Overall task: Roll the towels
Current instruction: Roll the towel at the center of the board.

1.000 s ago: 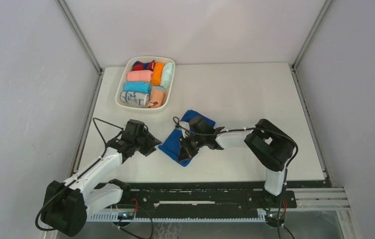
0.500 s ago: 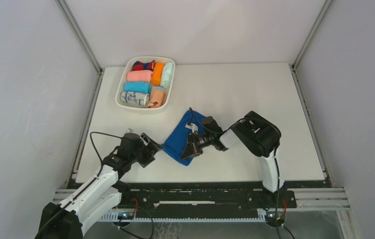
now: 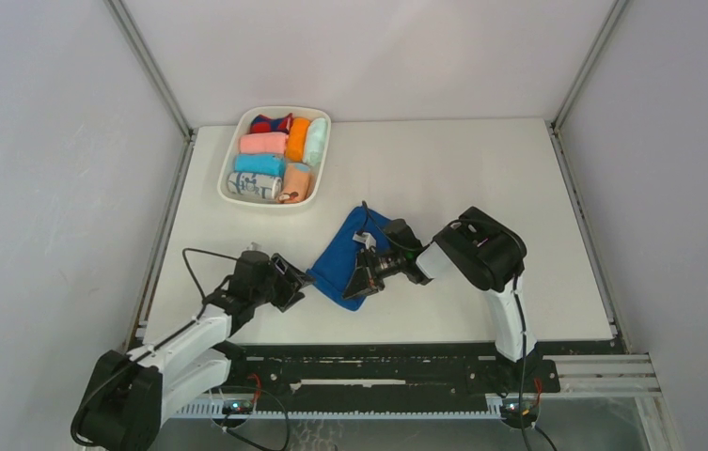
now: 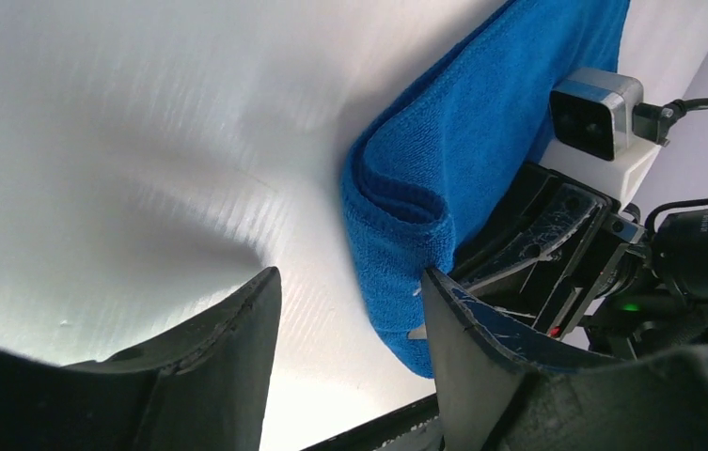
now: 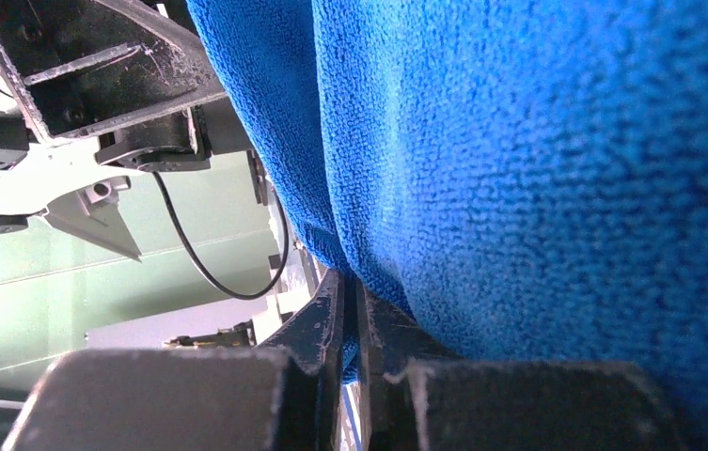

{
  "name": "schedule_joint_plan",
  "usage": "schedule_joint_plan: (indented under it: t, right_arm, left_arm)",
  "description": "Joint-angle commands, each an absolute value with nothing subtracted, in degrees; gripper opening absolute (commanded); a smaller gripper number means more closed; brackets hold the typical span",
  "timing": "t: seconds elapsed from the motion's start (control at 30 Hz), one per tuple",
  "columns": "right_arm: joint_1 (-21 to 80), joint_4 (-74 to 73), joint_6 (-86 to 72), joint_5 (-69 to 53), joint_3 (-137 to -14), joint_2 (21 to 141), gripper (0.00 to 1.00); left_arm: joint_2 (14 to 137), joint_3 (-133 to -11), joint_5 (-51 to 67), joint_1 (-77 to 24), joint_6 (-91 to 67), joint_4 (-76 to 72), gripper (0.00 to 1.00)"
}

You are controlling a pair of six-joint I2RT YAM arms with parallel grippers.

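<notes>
pincer (image 3: 359, 280) of folded right arm (image 3: 483, 252) clamps blue towel (image 3: 338, 256) edge

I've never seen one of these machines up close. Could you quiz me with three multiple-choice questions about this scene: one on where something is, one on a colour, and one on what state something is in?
1. Where on the table does the white tray sit?
A. the far left corner
B. the near right corner
C. dead centre

2. What colour is the towel lying loose on the table?
A. pink
B. mint
C. royal blue

3. What is the right gripper doing?
A. hanging open over the tray
B. shut on the towel's edge
C. resting shut on bare table

Answers:
1 A, because the top view shows the tray at the far left corner.
2 C, because every view shows blue terry cloth.
3 B, because the right wrist view shows the gripper pinched on the blue cloth.
</notes>
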State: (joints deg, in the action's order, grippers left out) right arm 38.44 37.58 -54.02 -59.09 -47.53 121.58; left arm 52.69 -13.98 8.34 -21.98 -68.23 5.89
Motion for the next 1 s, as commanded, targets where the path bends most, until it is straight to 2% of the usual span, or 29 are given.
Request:
schedule_joint_plan:
  t: [0.0, 0.7, 0.97]
  right_arm:
    - [37.82, 38.94, -54.82, -58.22, -47.11, 123.7, 0.0]
    - [37.95, 39.56, -56.01, -58.54, -47.91, 125.13, 0.0]
    - [37.88, 41.02, -57.45, -58.78, -47.92, 125.69, 0.0]
  left_arm:
    - [54.75, -13.1, 10.32, -21.75, -68.82, -1.74, 0.61]
    - [62.49, -11.6, 10.86, -21.87, -70.6, -10.47, 0.62]
    - [64.51, -10.77, 10.6, -21.96, -71.39, -10.46, 0.55]
